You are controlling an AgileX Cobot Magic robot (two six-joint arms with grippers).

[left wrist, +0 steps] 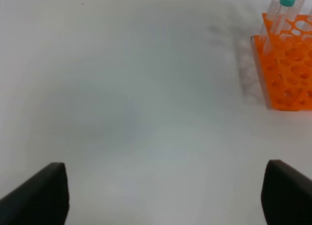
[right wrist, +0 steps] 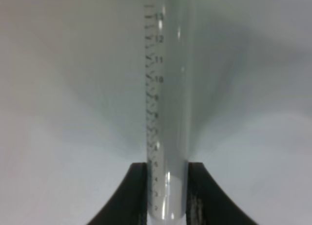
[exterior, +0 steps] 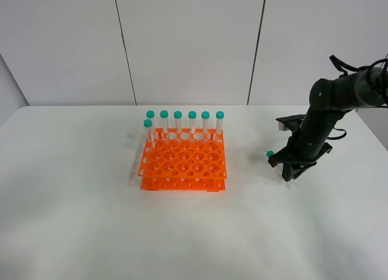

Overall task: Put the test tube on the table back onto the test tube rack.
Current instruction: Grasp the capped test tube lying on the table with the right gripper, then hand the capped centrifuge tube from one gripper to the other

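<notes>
Orange plastic forms the test tube rack (exterior: 183, 163), a two-tier grid of round holes standing near the middle of the white table (exterior: 73, 219). It holds seven teal-capped tubes (exterior: 192, 123), all upright: six along the back row and one just in front of them at the left end. The remaining holes show only the tier below. The left wrist view catches a corner of the rack (left wrist: 285, 69) with at least three of those tubes rising from it. The test tube (exterior: 270, 154) sits well to the right of the rack, clamped crosswise in the right gripper (exterior: 290, 171), its teal cap sticking out on the side facing the rack. Whether it touches the table cannot be told. In the right wrist view, the two black fingers press against both sides of the clear tube (right wrist: 168, 88). A printed scale runs up its wall, with numerals from 2 to 14. The left gripper (left wrist: 163, 200) hangs over bare table, its two dark fingers spread wide with nothing between them. A broad strip of white surface lies between the rack and the right gripper, and more lies in front of the rack. The table's far edge meets a grey panelled wall (exterior: 188, 43), and the back left corner is rounded.
</notes>
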